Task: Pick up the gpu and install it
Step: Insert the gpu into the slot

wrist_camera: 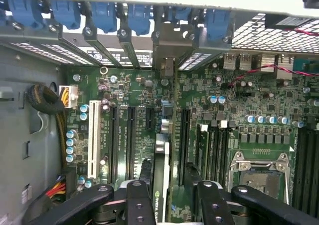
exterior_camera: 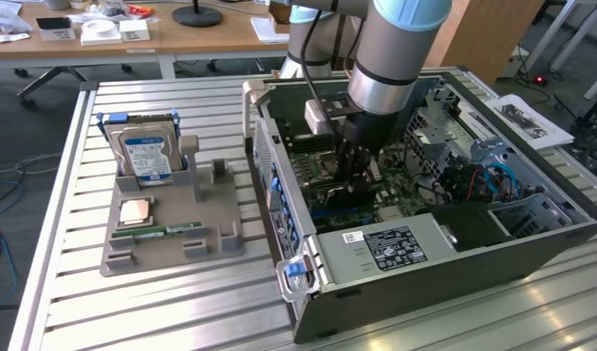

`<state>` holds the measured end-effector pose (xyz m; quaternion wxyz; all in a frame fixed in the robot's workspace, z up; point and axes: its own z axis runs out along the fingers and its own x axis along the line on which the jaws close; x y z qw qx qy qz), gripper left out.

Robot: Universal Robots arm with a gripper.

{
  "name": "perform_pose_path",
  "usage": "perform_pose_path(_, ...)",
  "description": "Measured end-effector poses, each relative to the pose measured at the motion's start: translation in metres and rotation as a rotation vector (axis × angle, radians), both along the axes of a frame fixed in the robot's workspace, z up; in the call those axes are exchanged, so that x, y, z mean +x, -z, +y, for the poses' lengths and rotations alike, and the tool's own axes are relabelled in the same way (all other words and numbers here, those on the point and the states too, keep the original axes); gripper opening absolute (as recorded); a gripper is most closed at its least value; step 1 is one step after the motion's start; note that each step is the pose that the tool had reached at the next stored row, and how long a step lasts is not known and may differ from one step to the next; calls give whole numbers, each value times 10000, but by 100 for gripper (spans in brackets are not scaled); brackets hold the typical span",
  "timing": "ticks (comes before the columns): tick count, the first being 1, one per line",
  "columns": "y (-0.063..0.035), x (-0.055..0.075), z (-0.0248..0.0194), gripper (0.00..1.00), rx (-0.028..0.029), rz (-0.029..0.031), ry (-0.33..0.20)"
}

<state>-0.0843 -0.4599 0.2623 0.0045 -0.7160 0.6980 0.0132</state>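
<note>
The gpu [wrist_camera: 160, 180] stands on its long edge between the claw's two fingers, inside an open computer case [exterior_camera: 426, 248]. It is a thin dark card seen edge-on, with a green logo on it. It sits upright on the green motherboard [wrist_camera: 129, 90], in line with the long black expansion slots. Whether it is pressed fully home cannot be told.

Beyond the fingertips, a grey metal bracket [wrist_camera: 168, 43] meets the rear wall of the case, under a row of blue latches [wrist_camera: 104, 13]. Close beside the claw on one side are black slots and one white slot [wrist_camera: 92, 140]. On the other side are memory slots and the bare processor socket [wrist_camera: 259, 168]. A bundle of black cable [wrist_camera: 42, 100] lies further off, against the case wall.

The claw [wrist_camera: 173, 190] reaches straight down into the case [exterior_camera: 355, 175]. It is partly open. One finger [wrist_camera: 137, 200] is right beside the card; the other stands a little clear of it, with board visible in the gap.

Well away from the claw, on the exterior view's left, a grey tray [exterior_camera: 172, 248] holds an upright hard drive [exterior_camera: 147, 157], a processor chip [exterior_camera: 134, 212] and a green memory stick [exterior_camera: 157, 230].
</note>
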Motion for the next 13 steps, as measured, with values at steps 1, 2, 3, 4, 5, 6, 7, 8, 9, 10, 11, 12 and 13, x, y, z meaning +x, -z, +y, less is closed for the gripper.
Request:
perform_pose_path(1,0,0,1,40,-92,1,0)
perform_pose_path(2,0,0,1,40,-189,0,0)
perform_pose_path(3,0,0,2,40,-275,1,0)
perform_pose_path(4,1,1,1,40,-305,0,-1)
perform_pose_path(5,1,1,1,40,-305,0,-1)
perform_pose_path(6,1,1,1,40,-305,0,-1)
perform_pose_path(7,0,0,1,40,-306,0,-1)
perform_pose_path(8,0,0,1,40,-308,0,0)
perform_pose_path(9,1,0,1,40,-309,1,0)
perform_pose_path(10,6,0,2,40,-306,0,0)
perform_pose_path(11,10,0,2,40,-306,0,0)
perform_pose_path(12,12,0,2,40,-309,0,0)
perform_pose_path(13,13,0,3,40,-308,1,0)
